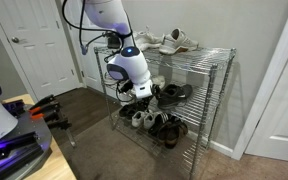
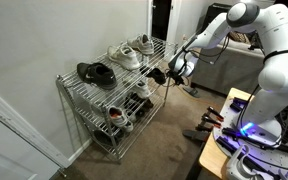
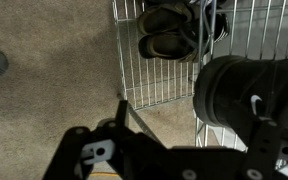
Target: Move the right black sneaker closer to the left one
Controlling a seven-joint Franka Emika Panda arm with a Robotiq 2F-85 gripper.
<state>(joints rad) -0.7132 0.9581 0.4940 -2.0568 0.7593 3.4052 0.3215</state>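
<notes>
Where the wire rack [image 2: 72, 100] starts at the left of an exterior view, a dark pair [image 2: 96, 73] sits on its top shelf. To the right on the same shelf stand the white sneakers [image 2: 132, 52]. Further right, at the rack's end and about level with the middle shelf, the right black sneaker [image 2: 158, 76] shows just beside the gripper [image 2: 174, 68]. The white arm [image 2: 249, 30] reaches in from the right edge.

In an exterior view the gripper [image 1: 127, 90] hangs at the rack's left end. Right of it the right black sneaker [image 1: 174, 92] lies on the middle shelf. Brownish shoes [image 1: 169, 128] sit on the bottom shelf below.

In the wrist view, carpeted floor [image 3: 44, 90] fills the left. The gripper [image 3: 179, 150] comes in along the bottom edge with its 2 fingers spread wide. One finger [image 3: 84, 152] is at the left, clear of any shoe. Toward the middle, a lower shelf carries the brownish shoes [image 3: 169, 30]. The right black sneaker [image 3: 249, 90] looms large and blurred at the right, over the edge of a wire shelf, with the other finger dark beneath it. Whether that finger touches the sneaker cannot be told. The jaws grip nothing.
</notes>
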